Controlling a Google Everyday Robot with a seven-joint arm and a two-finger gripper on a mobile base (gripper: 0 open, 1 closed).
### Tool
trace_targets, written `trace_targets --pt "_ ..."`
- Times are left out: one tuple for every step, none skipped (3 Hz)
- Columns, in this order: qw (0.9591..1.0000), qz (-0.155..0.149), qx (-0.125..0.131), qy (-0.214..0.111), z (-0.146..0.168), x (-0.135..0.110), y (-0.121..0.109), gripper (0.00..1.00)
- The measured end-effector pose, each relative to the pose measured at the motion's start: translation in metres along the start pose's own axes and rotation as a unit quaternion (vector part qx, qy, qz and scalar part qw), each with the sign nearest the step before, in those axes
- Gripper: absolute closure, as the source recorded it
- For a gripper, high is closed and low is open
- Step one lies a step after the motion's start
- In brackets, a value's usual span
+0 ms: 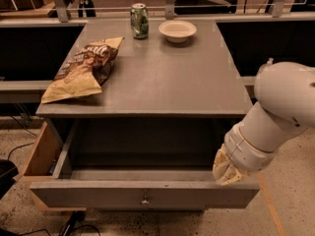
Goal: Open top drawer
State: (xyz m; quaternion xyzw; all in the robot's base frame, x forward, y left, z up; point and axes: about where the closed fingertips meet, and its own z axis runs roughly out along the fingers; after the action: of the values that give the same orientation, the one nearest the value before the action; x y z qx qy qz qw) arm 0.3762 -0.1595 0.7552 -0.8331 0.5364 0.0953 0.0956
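Gripper [228, 170] is seen at the R end of the top drawer [98, 194], low over the front panel's upper edge, w/ the white arm [275, 112] above it. Open or closed can't be told. Drawer is pulled out from under the grey tabletop [162, 77], grey inside exposed, knob [144, 199] at front centre. On top are seen a chip bag [83, 70] at L, and a green can [139, 20] & white bowl [177, 31] at back.

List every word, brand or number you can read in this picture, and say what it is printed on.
Chip bag: print too blurred to read.
Can: label too blurred to read.
Bowl, top drawer, and gripper at the drawer's right front corner: no text seen.
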Motion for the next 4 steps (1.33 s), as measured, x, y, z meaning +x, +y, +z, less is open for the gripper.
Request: trace_targets --pt "0.9989 -0.013 0.041 0.019 0.002 0.004 -0.031 1.00" --pt "0.9959 -0.009 0.075 0.049 0.026 0.010 -0.055 1.00" --pt "0.9952 0.012 0.077 0.060 0.068 0.017 -0.057 1.00" --pt "0.9964 0.013 0.056 0.063 0.111 0.021 -0.060 1.00"
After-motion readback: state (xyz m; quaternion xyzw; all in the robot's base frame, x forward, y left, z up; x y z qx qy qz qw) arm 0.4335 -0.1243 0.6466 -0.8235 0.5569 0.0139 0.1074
